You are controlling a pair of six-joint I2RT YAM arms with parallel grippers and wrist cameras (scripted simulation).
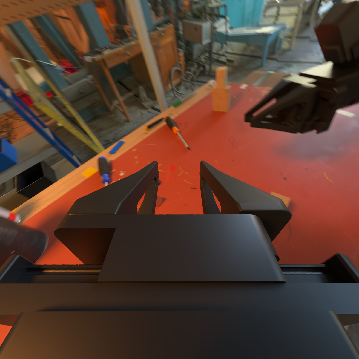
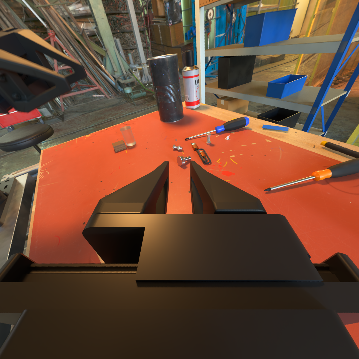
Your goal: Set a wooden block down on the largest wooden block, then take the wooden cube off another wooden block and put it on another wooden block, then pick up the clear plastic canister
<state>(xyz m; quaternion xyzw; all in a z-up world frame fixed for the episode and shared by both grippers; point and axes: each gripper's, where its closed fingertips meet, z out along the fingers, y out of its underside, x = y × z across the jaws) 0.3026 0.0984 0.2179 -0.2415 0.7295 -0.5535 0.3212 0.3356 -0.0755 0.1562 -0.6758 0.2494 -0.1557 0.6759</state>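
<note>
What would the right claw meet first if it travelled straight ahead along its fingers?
Probably the chrome knob-headed bolt lying on the red mat just beyond the right claw, slightly right of centre; depth is uncertain, so it might pass above it.

A workshop: screwdrivers (image 2: 231,126), bolts (image 2: 182,160), steel shelving (image 2: 272,44)

Printed black lettering and a barcode are borne by the white, red-banded spray can (image 2: 191,87), seen in the upper middle of the right wrist view. No other writing is seen.
</note>
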